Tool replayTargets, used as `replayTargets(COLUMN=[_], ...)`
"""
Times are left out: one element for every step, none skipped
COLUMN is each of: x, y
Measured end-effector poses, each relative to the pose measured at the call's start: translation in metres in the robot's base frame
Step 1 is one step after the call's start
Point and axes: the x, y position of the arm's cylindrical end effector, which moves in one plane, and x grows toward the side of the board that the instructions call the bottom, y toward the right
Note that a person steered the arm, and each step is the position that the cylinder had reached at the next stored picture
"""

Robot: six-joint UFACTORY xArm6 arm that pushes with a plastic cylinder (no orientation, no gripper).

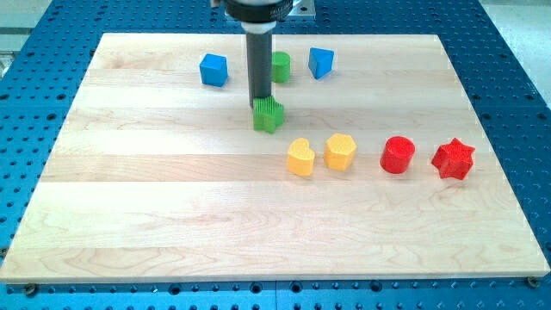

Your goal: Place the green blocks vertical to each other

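Note:
A green star-shaped block (269,115) lies on the wooden board (172,198) a little above its middle. A green round block (281,66) stands near the view's top, partly hidden behind the rod. My tip (260,101) touches the top left of the green star block, and the round green block is just above and to the right of it.
A blue cube (213,70) and a blue block (320,62) flank the green round block near the top. A yellow heart block (300,158) (340,152), a yellow hexagonal block, a red cylinder (398,155) and a red star (453,159) form a row at the right middle.

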Motion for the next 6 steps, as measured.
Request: replayTargets(x=[-0.017,-0.062,-0.109,-0.114,-0.036,0.0], y=[0.032,0.084,0.071,0.056,0.01,0.012])
